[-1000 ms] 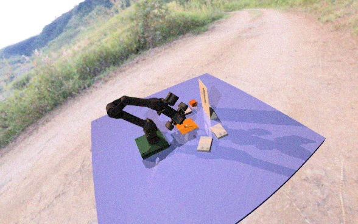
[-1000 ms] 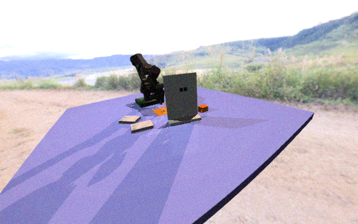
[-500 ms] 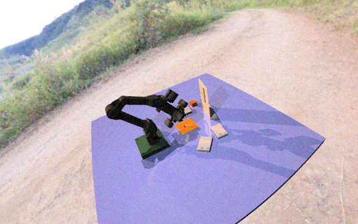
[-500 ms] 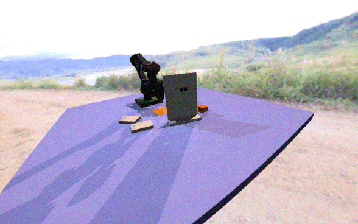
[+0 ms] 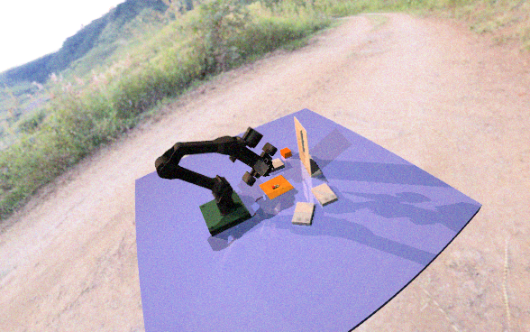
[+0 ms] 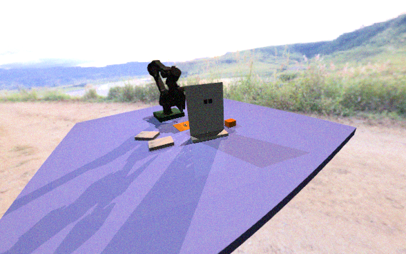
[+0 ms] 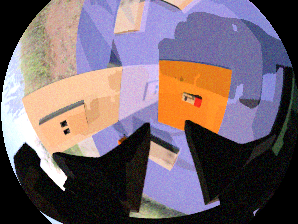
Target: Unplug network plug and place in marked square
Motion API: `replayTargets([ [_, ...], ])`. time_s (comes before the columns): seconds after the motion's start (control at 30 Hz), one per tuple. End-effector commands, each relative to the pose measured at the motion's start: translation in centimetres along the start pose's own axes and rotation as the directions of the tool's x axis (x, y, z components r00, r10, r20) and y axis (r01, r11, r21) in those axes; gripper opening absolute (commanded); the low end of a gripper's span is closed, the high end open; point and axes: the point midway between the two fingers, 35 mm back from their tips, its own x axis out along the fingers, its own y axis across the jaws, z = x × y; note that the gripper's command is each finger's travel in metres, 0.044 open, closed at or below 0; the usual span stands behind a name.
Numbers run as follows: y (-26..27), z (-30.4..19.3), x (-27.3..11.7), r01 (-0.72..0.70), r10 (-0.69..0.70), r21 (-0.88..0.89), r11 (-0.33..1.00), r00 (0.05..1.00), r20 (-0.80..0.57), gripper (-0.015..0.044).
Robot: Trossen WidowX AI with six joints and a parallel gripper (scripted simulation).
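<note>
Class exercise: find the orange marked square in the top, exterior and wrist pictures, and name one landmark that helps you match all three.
Top: orange marked square at centre, right of the arm's base.
Exterior: only a sliver shows, just left of the panel's foot.
Wrist: right of centre, above the fingertips.
Shared landmark: the upright panel.

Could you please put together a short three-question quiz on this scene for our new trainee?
1. True or false: the small dark network plug lies on the flat orange marked square.
2. The jaws are: A) closed on the plug; B) apart, holding nothing; C) pressed against the panel.
3. Fill in: the small orange block sits on the purple table near the upright tan ___.

Key: 1 true; 2 B; 3 panel.
</note>
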Motion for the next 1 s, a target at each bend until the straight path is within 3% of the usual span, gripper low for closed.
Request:
replayTargets([
  [0.0,0.3,-0.1,-0.6,-0.002,0.002,-0.003,1.0,1.0,-0.005,0.0156],
  [0.97,2.5,0.0,-4.3,0.0,0.0,-0.001,1.0,1.0,-0.001,0.0156],
])
